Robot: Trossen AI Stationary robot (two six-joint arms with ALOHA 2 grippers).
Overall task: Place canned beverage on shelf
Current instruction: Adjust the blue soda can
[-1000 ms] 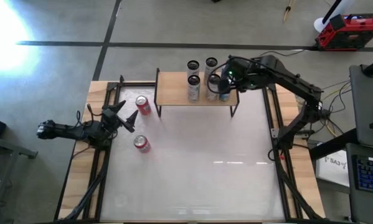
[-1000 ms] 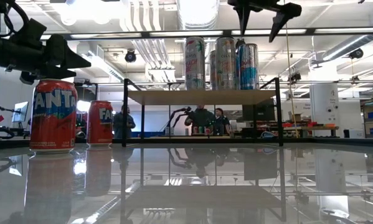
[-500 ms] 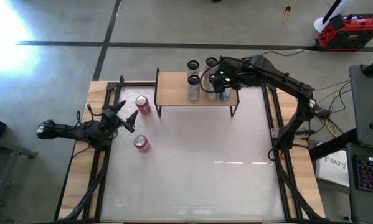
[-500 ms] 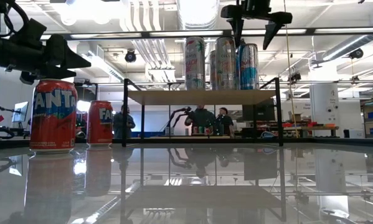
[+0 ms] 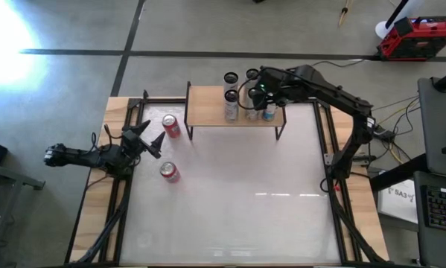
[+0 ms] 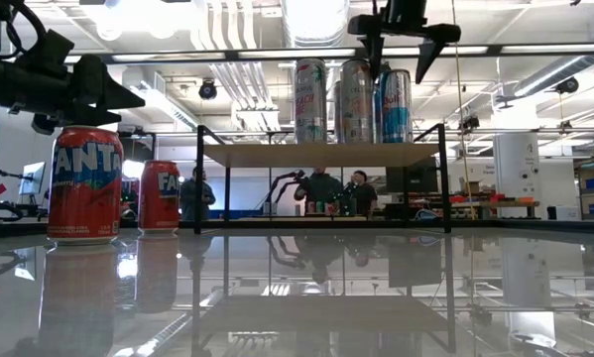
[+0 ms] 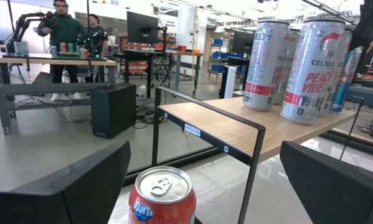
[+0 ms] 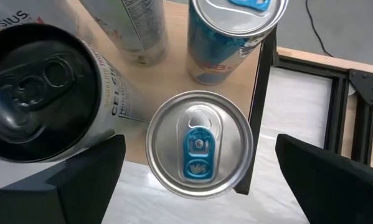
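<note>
The shelf [image 5: 211,112], a tan wooden top on black legs, stands at the table's far edge. Several tall cans [image 6: 357,99] stand upright on its right half. My right gripper [image 6: 398,45] hangs open just above them, fingers pointing steeply down. In the right wrist view a blue-tabbed can top [image 8: 200,144] lies below and between the fingers, untouched. Two red Fanta cans [image 5: 170,125] [image 5: 169,172] stand on the table left of the shelf. My left gripper [image 5: 150,138] waits open and level at the table's left edge, facing the farther Fanta can [image 7: 160,196].
The shelf's left half [image 7: 205,121] is bare wood. The glossy white table top [image 5: 237,193] spreads wide toward the near edge, framed by black rails on a wooden base [image 5: 334,160]. People stand at a workbench [image 6: 321,190] in the room behind.
My right gripper has moved a little toward the table's left edge and slightly down over the cans on the shelf, staying open. The cans have kept their places.
</note>
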